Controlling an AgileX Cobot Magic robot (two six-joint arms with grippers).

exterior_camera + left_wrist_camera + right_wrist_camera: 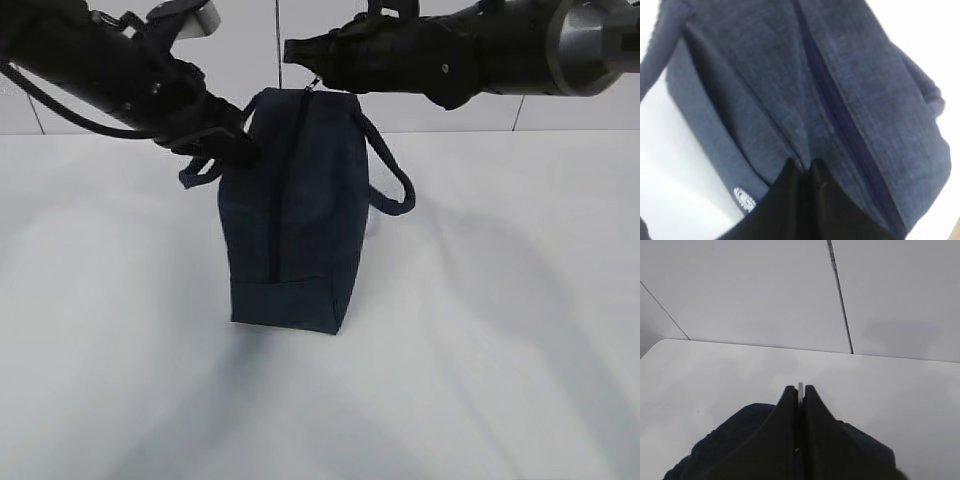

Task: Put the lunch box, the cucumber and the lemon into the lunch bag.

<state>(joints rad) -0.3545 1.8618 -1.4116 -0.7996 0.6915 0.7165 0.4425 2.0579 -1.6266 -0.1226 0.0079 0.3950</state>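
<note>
The lunch bag (pixel 295 215) stands on the white table (pixel 500 350) at centre, its long axis running from 6 o'clock near the camera to 12 o'clock at the wall, zipper (pixel 283 190) on top along that line. The left gripper (pixel 235 145) is pinched on fabric at the far left top edge. The right gripper (pixel 300 52) is clamped on the silver ring pull (pixel 313 84) at the far end.

White table (pixel 500 350) meets a pale panelled wall (pixel 250 60).
</note>
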